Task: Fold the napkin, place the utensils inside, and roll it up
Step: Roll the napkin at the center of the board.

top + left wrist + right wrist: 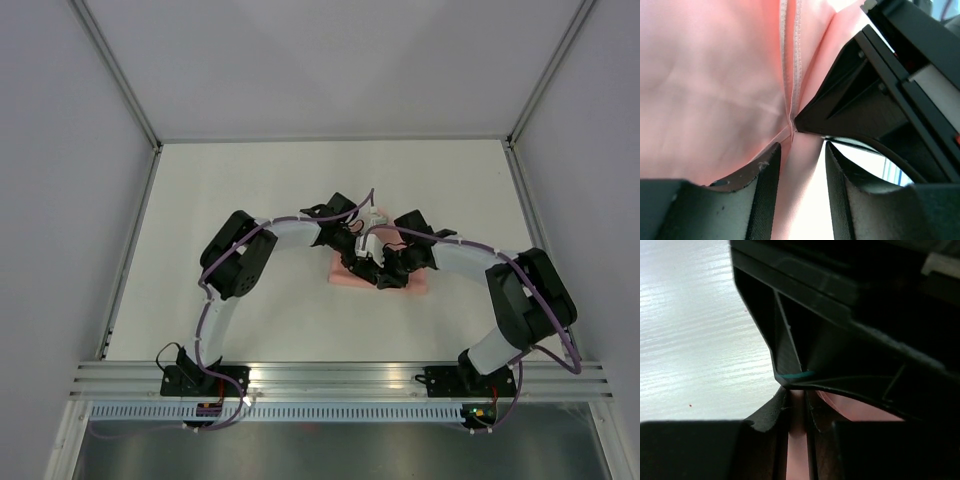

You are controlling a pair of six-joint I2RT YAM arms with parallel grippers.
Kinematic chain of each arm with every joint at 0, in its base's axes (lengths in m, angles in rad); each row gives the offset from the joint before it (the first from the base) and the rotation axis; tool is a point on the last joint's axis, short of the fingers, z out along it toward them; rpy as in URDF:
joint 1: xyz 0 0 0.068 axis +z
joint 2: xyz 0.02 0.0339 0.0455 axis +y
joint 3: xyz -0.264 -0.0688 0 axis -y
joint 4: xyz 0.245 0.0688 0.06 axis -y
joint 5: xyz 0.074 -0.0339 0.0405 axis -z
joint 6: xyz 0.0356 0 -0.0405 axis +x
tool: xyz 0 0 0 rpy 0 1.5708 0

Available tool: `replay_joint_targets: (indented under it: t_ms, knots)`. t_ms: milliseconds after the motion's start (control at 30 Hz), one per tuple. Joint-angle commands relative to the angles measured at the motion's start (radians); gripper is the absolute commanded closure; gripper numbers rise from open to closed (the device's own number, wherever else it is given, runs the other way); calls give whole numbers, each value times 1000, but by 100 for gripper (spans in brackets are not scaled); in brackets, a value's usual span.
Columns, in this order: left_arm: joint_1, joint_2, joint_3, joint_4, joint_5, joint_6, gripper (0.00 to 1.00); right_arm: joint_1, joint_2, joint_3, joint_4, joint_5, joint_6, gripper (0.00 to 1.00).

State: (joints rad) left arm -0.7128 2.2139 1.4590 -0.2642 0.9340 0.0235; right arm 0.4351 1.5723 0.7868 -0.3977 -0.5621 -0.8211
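While on napkin [345,277], left tool [802,149] just beside right tool [797,396].

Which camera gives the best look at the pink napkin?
The left wrist view: the napkin fills it, hem and creases clear. Top view: half hidden under the arms. Right wrist: only a pink sliver.

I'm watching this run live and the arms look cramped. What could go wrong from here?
The left gripper and right gripper sit almost touching over the napkin; a small sideways move could knock them together. The right one pinches the fabric that the left one straddles, so diverging pulls might undo the fold.
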Motion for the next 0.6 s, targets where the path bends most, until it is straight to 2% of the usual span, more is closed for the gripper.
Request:
replay_joint_targets:
  t_ms: [0, 233, 567]
  knots:
    - [27, -74, -28, 23, -129, -63, 53, -33, 89, 60, -130, -96, -65, 90]
    - [56, -170, -91, 97, -224, -134, 50, -124, 271, 204, -342, -206, -193, 90]
    - [64, -382, -308, 315, -418, -177, 49, -199, 501, 382, -591, -263, -308, 90]
